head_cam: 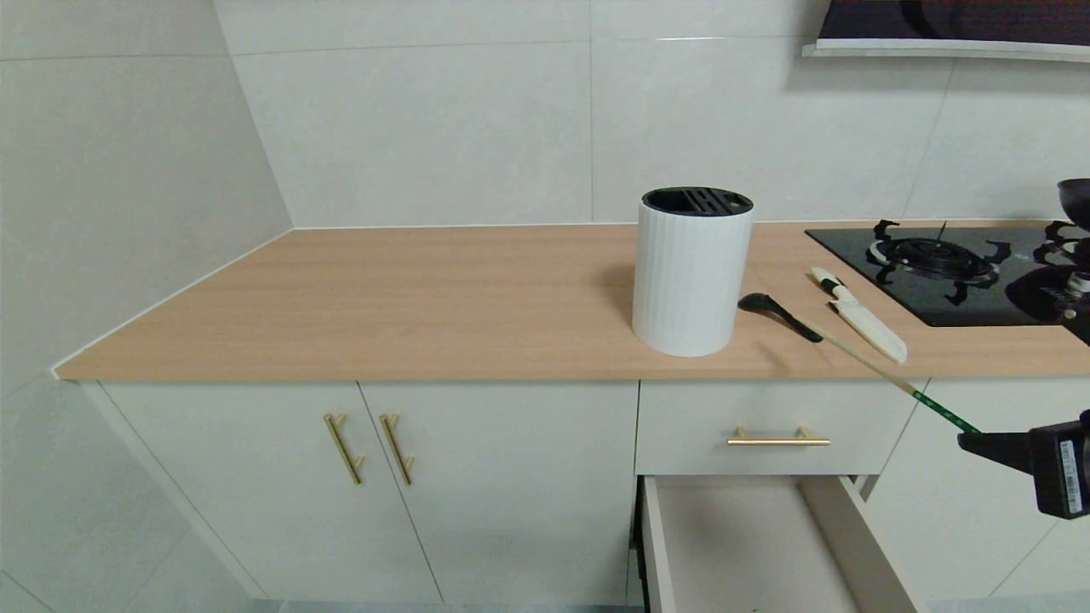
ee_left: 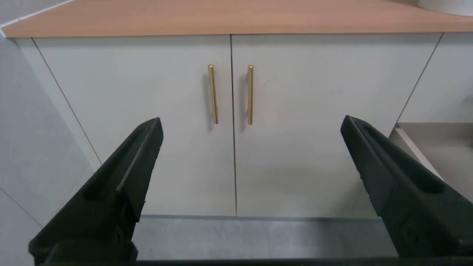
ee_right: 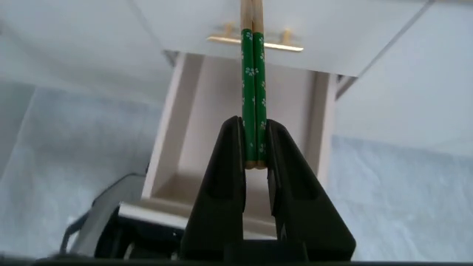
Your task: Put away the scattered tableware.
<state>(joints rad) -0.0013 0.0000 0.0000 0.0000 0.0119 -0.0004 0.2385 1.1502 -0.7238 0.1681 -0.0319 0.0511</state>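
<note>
Two chopsticks [ee_right: 252, 89], green at the held end with small white flower marks and bare wood beyond, sat pinched side by side between the narrow jaws of my right gripper [ee_right: 253, 131]. In the head view they slanted from that gripper, out in front of the cabinets, up over the counter [head_cam: 383, 306] edge. Their tips ended just beside the handle of a black spoon [head_cam: 779, 315], and I could not tell whether they touched it.

A knife [head_cam: 860, 317] with a white blade lay near the spoon, between it and the black gas stove [head_cam: 937, 266]. One tall white ribbed holder [head_cam: 691, 277] with a black slotted top stood upright on the other side of the spoon. Under the counter, below a shut drawer with a gold handle [head_cam: 778, 440], a lower drawer [head_cam: 732, 545] stood pulled open.

My left gripper [ee_left: 251, 131] hung with its jaws spread wide and nothing between them, facing two cabinet doors [ee_left: 295, 111] with gold handles.

A white sticker on my right gripper's housing [head_cam: 1075, 478] carried print too small to read.
</note>
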